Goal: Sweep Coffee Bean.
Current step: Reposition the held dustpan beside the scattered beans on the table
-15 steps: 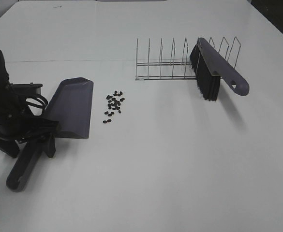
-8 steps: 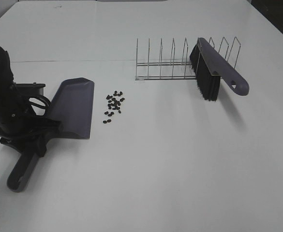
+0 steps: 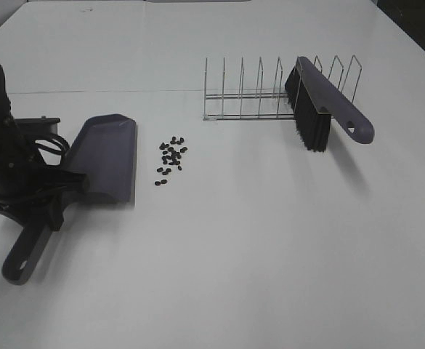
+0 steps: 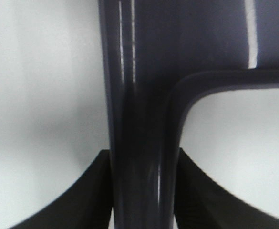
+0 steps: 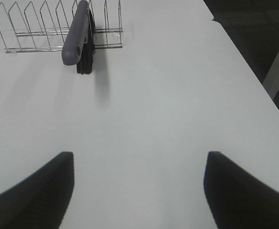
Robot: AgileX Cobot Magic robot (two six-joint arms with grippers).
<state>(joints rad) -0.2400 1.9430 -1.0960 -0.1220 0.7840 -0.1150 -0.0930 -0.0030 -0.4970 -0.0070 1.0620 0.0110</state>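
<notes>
The grey-purple dustpan [image 3: 109, 156] lies on the left of the table, its handle running toward the front left. My left gripper [image 3: 47, 201] is shut on that handle; the left wrist view shows the dustpan handle [image 4: 139, 119] squeezed between both dark fingers [image 4: 89, 195]. The coffee beans [image 3: 170, 158] lie in a loose cluster just right of the pan's mouth, apart from it. A purple brush [image 3: 328, 105] with black bristles leans in the wire rack [image 3: 248, 94]. My right gripper [image 5: 139, 191] is open over bare table, out of the high view, with the brush [image 5: 77, 36] far ahead.
The wire rack [image 5: 39, 28] stands at the back of the white table [image 3: 270, 254]. The table's right edge [image 5: 246, 71] drops to a dark floor. My left arm [image 3: 1, 145] rises at the left side.
The left gripper has shut on the dustpan handle, and the dustpan has shifted a little to the left. Beans, brush and rack have not moved.
</notes>
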